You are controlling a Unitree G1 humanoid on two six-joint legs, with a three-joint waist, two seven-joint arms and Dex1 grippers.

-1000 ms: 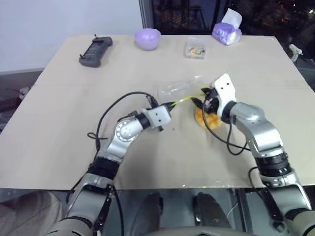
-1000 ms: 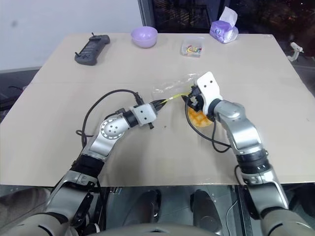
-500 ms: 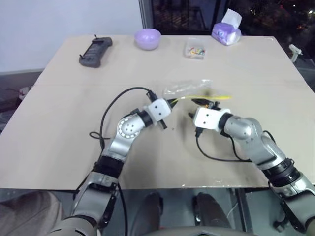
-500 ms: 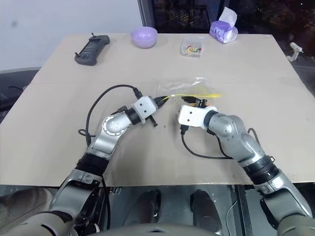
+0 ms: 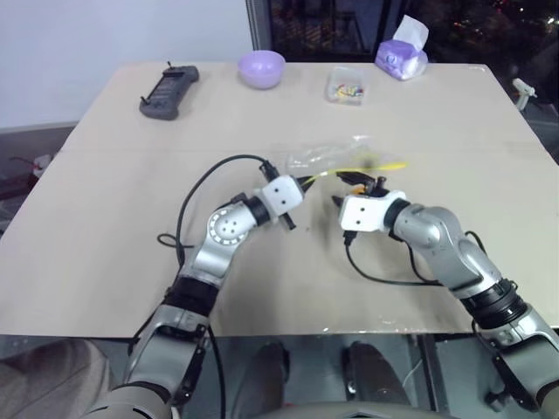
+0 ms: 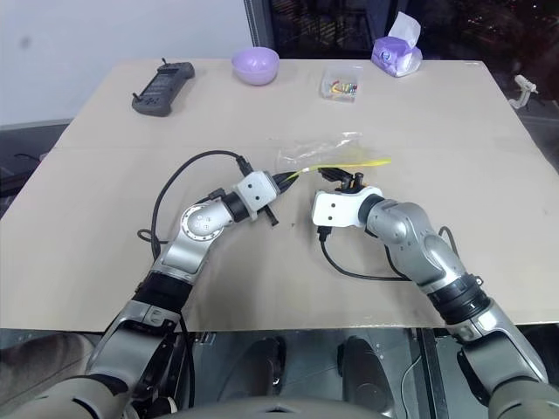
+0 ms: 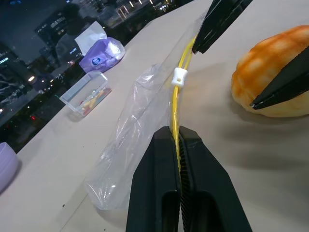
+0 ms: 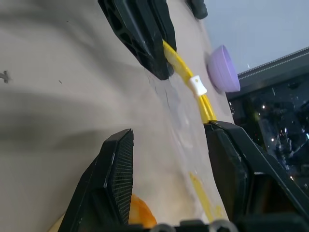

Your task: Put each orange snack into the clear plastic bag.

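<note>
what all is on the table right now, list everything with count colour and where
snack: one, orange-yellow with a grid top, lying on the table by the right gripper's fingers
bag: one, clear with a yellow seal strip, mid-table, strip end pinched by the left gripper
bowl: one, lilac, far edge, left of centre
box: one, clear with coloured bits inside, far side, right of the bowl
tissue pack: one, purple with a white tissue sticking up, far right corner
controller: one, black, far left
table: one, beige
left gripper: black fingers, shut on the bag's yellow strip
right gripper: black fingers, open, one at the bag's yellow strip, the other by the snack
</note>
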